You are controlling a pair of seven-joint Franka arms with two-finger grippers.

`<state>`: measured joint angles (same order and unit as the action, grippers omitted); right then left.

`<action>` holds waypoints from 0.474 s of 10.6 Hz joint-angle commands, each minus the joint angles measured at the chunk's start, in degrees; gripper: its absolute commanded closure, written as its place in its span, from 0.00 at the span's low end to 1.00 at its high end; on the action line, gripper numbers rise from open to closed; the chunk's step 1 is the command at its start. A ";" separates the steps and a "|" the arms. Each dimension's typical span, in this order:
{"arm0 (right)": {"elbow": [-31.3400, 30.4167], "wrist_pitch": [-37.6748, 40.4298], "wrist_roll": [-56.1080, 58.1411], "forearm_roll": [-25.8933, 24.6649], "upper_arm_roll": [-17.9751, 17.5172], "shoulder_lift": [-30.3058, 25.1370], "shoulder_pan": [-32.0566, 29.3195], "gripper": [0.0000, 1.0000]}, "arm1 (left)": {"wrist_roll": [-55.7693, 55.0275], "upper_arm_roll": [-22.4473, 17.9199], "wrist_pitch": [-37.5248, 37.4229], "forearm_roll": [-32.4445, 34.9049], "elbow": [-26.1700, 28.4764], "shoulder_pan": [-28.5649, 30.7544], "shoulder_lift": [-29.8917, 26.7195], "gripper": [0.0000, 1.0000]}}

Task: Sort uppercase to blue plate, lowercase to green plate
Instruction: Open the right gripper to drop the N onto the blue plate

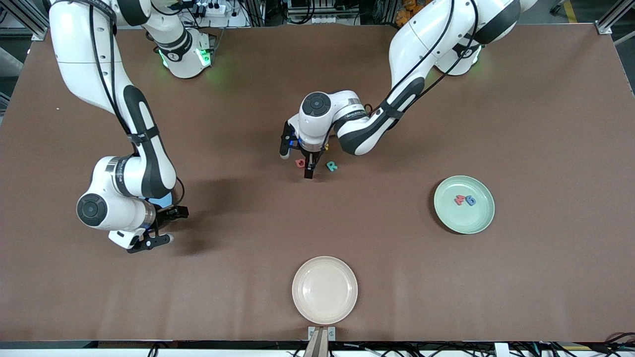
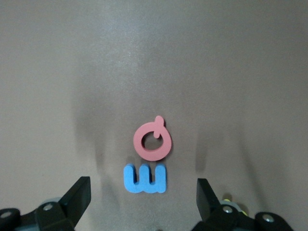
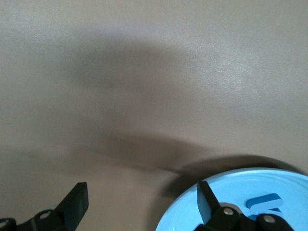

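now the right gripper (image 1: 158,229) hangs low at the right arm's end of the table with its fingers spread and nothing between them, moving by the edge of the round sky-blue shallow plate (image 3: 240,202), which the arm mostly hides from the front camera. one blue foam letter (image 3: 264,202) already lies in that plate; too little of it shows to read.

near the table's middle, the left gripper (image 1: 296,166) hangs low with its fingers spread wide, empty, lined up over the small blue foam m (image 2: 145,178), which touches the red foam capital q (image 2: 153,141). i judge the m is the next pick. a teal-green foam capital r (image 1: 331,166) lies just beside, and a speck of yellow foam (image 1: 326,147) peeks from under the wrist; how many yellow letters hide there i cannot tell.

one round cream-beige plate (image 1: 325,290) sits nearest the front camera, unused.

toward the left arm's end, the round pale mint-green plate (image 1: 464,204) holds two letters, a red one (image 1: 460,200) and a blue one (image 1: 470,201).
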<state>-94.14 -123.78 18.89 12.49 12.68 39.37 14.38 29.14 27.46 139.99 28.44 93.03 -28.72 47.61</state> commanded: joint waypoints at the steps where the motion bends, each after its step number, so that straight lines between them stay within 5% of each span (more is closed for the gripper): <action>1: -0.17 -2.59 -0.08 1.31 -0.20 0.27 -2.85 0.00 | 0.65 -0.13 0.20 1.27 -1.36 -0.63 0.91 0.06; 5: -0.52 -4.89 -0.17 1.31 -0.29 1.76 -5.32 0.00 | 0.65 -0.13 0.20 1.27 -1.27 -0.72 1.26 0.10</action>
<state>-94.32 -127.73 18.65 12.51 12.89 40.84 8.81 29.21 27.46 139.99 28.44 92.97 -28.98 48.10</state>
